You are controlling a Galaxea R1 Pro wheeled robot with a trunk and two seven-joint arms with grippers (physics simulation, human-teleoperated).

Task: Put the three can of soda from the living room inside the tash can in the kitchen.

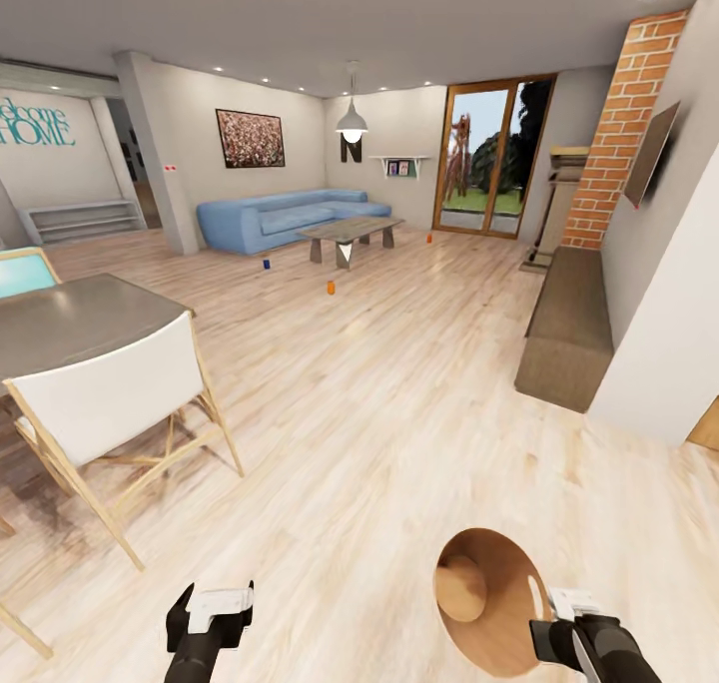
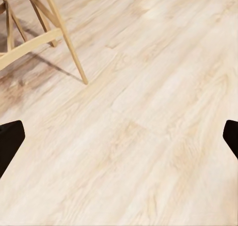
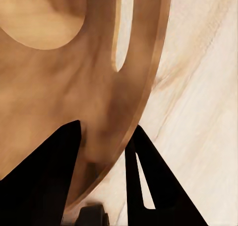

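a living room with a light wood-plank floor (image 1: 399, 403). far ahead, 3 soda cans stand on the floor: a dark blue can (image 1: 267, 263) near the blue sofa (image 1: 285, 219), an orange can (image 1: 331, 287) before the low table (image 1: 350, 232), another orange can (image 1: 428, 238) near the glass doors (image 1: 494, 159). the right gripper (image 3: 106, 151) pinches the rim of the trash can (image 1: 494, 603), held tilted. the left gripper (image 2: 119, 137) hangs spread and empty beside a chair (image 1: 120, 403).

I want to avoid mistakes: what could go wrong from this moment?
The right tool grips the trash can only by its thin rim, so it may slip or swing while driving. The cans, blue and orange, are small and far away; the base might knock them over.
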